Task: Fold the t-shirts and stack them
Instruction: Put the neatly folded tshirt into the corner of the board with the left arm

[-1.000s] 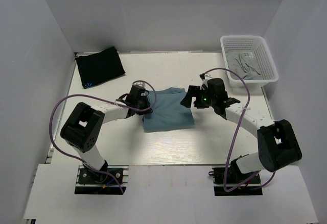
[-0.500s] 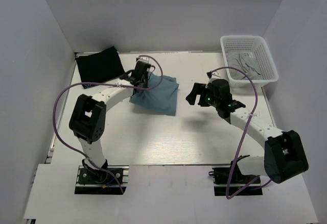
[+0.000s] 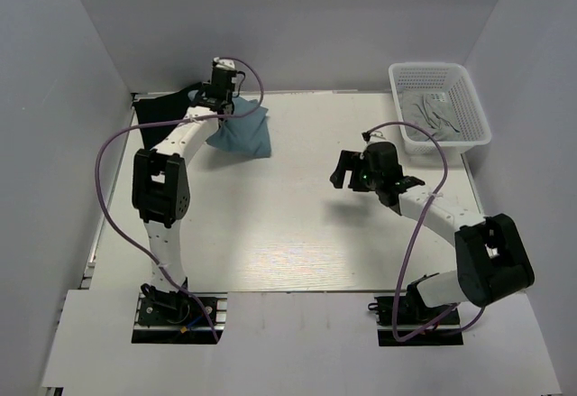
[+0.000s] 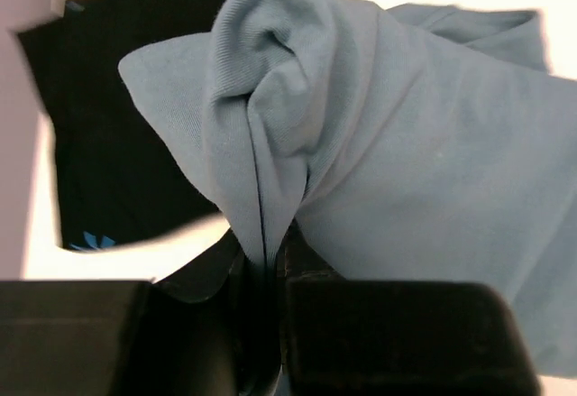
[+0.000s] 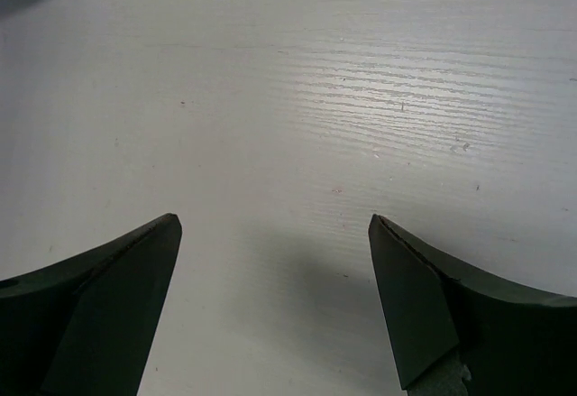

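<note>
Fingers of the right gripper (image 5: 275,234) are standing wide apart, holding nothing, over the bare table (image 3: 297,234). Farther back, the left gripper (image 4: 270,274) is pinching a bunched fold of the teal-blue t-shirt (image 3: 243,133), which is sagging just beside the black t-shirt (image 3: 158,112) lying in the far-left corner.
</note>
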`<move>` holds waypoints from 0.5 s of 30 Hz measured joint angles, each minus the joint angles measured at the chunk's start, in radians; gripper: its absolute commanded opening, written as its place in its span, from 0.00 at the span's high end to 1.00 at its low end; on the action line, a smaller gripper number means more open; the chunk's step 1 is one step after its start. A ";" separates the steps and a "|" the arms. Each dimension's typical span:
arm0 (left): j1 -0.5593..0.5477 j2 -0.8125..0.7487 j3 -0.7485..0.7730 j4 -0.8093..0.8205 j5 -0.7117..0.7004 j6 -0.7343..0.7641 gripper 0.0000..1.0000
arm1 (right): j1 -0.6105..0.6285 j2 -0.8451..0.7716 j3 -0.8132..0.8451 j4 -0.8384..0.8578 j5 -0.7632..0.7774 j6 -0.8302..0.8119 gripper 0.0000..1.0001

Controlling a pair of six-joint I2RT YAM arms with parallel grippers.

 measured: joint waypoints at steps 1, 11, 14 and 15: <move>0.014 0.008 0.023 -0.001 0.000 0.013 1.00 | 0.000 0.008 0.004 -0.001 0.000 0.000 0.10; 0.106 0.051 0.283 -0.032 0.077 0.127 1.00 | 0.000 0.090 0.060 -0.002 -0.024 0.000 0.10; 0.123 0.074 0.373 -0.061 0.120 0.146 1.00 | 0.000 0.099 0.071 -0.005 -0.033 0.000 0.10; 0.127 0.080 0.396 -0.066 0.131 0.151 1.00 | 0.000 0.104 0.079 -0.005 -0.036 0.000 0.10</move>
